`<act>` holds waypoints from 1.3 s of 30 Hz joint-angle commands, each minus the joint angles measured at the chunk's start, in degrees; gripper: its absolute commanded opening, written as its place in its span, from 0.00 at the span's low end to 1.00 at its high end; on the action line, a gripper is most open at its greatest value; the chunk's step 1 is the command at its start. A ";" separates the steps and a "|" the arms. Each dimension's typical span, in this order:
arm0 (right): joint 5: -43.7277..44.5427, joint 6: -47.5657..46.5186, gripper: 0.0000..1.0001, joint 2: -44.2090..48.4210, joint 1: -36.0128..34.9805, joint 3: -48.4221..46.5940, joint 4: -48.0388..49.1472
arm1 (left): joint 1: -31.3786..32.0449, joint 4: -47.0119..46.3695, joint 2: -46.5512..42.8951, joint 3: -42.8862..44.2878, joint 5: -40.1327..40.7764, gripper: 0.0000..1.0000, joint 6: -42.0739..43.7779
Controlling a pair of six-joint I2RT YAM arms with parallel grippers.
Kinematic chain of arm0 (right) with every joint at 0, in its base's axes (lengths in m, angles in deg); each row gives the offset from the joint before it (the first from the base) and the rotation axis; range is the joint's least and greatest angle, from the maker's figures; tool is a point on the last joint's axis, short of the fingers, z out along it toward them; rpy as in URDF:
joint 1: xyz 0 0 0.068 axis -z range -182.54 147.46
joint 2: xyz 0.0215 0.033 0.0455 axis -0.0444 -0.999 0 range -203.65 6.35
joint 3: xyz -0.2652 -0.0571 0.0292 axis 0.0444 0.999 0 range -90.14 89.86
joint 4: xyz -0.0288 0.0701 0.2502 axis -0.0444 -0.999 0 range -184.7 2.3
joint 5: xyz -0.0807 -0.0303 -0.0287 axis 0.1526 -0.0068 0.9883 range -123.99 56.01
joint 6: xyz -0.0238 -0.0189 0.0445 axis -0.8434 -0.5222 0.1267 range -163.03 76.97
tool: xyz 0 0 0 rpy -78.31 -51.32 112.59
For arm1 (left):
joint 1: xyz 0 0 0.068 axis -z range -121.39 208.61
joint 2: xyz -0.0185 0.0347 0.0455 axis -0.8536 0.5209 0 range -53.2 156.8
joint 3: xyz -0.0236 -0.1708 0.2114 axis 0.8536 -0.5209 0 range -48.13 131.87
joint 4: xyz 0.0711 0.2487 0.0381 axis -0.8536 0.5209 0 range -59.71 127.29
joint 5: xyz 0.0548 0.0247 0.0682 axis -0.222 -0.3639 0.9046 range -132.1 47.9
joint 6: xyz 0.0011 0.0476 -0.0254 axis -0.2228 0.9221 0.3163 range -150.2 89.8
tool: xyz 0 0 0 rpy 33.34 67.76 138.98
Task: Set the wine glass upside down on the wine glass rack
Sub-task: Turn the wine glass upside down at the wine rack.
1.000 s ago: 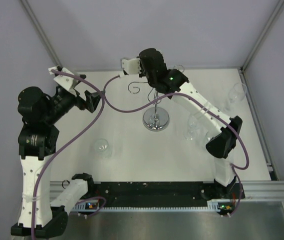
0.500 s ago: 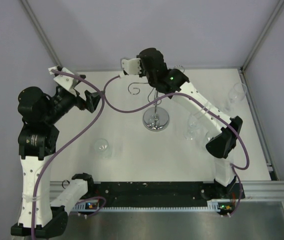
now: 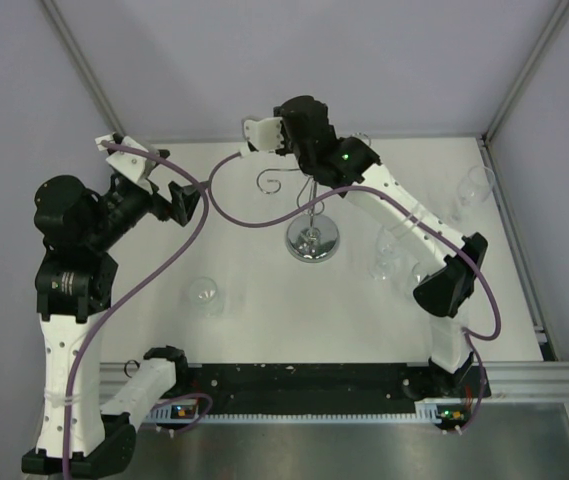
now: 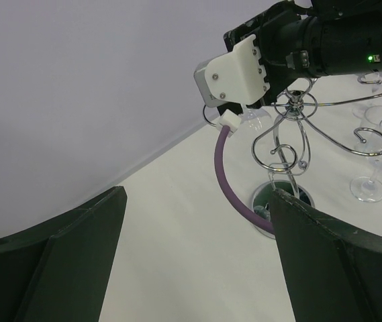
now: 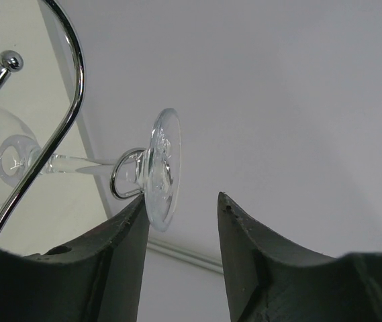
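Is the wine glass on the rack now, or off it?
On it: the wine glass has its stem inside a wire loop of the rack, with its foot just past the loop. The right hand is open.

I see the white table [image 3: 294,310] carrying the wine glass rack [image 3: 312,240] on its round base mid-table. One clear glass [image 3: 204,294] sits near-left, and more glasses [image 3: 394,255] stand at right.

Left arm [image 3: 64,345] and right arm [image 3: 414,222] white-linked, black-jointed; purple cables [image 3: 156,270]; green light [image 3: 343,157].
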 commanded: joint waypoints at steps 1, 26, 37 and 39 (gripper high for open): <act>-1.61 1.03 0.46 1.57 -0.83 -1.41 -4.51 | 0.06 -1.52 -0.31 0.71 0.24 0.93 0.44; -8.38 4.11 0.47 -2.12 3.38 -9.84 -11.98 | 0.06 -3.37 2.59 0.28 -1.78 0.94 -1.14; -8.73 4.19 0.47 -3.97 3.39 -13.53 -14.00 | 0.06 -3.89 4.17 0.01 -3.10 0.94 -0.79; -8.82 4.37 0.47 -3.70 3.39 -13.71 -14.44 | 0.14 -3.89 4.26 -0.07 -3.02 0.94 -0.70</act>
